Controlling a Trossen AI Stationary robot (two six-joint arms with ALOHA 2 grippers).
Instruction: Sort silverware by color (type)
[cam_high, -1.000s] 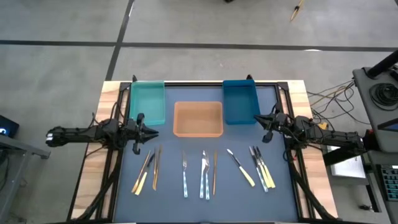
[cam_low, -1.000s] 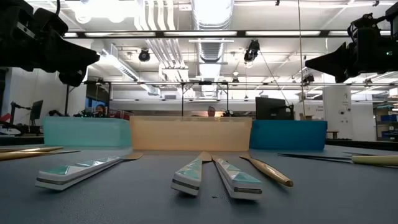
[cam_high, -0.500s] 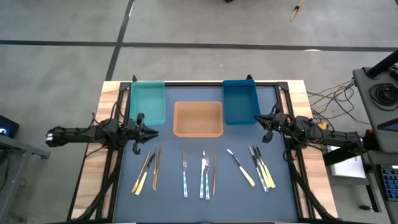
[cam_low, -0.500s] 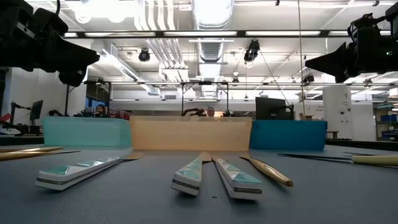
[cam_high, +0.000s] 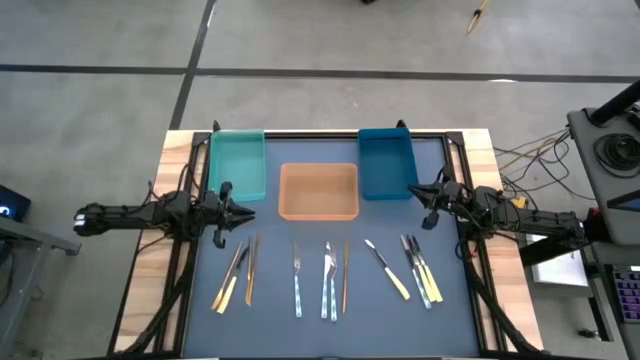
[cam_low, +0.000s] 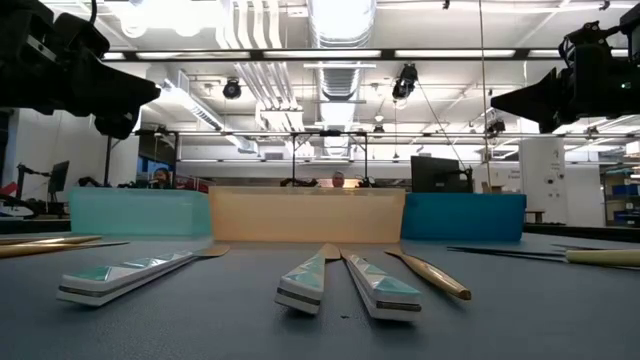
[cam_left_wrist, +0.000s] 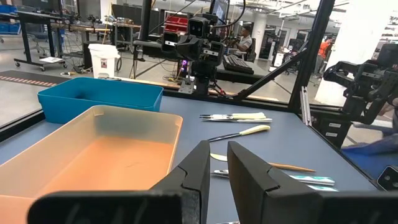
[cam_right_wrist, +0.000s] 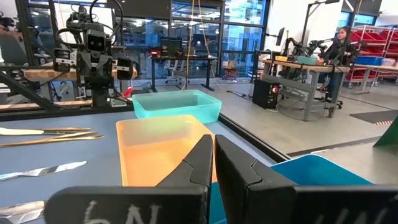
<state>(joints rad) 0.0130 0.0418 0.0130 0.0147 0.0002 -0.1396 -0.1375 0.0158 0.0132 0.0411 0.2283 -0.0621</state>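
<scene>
- Three bins stand in a row at the far side of the dark counter (cam_high: 460, 320): the teal bin (cam_high: 237, 165), the orange bin (cam_high: 318, 191) and the blue bin (cam_high: 386, 163). All three look empty, so I judge that the sorting has not begun.
- All the silverware (cam_high: 330, 278) lies on the counter in front of the bins, in loose groups, with handles mostly toward the near edge.
- At the left lie the gold pieces (cam_high: 240, 271) with a cream-handled one among them, in the middle the silver pieces (cam_high: 327, 282) with one thin bronze piece (cam_high: 346, 276) beside them, at the right other pieces with cream handles (cam_high: 418, 270) and one with a white-and-teal handle.
- Such a spread-out layout probably lets each piece be taken without disturbing its neighbours, though some pieces at the right touch or cross each other.
- The left pincer (cam_high: 240, 212) hovers above the counter, just beside the teal bin and behind the gold pieces. Its fingers are nearly together with a narrow gap, and nothing is between them.
- The right pincer (cam_high: 422, 196) hovers near the blue bin, behind the cream-handled pieces. Its fingers are pressed together and hold nothing.
- Each arm is near the group on its own side, which seems a sensible waiting position.
- Nothing stands between the pincers and the silverware; only the flat, thin shape of the pieces may make the pick difficult.
- Beyond the counter there are cables and a control unit (cam_high: 610, 150) at the right.
</scene>
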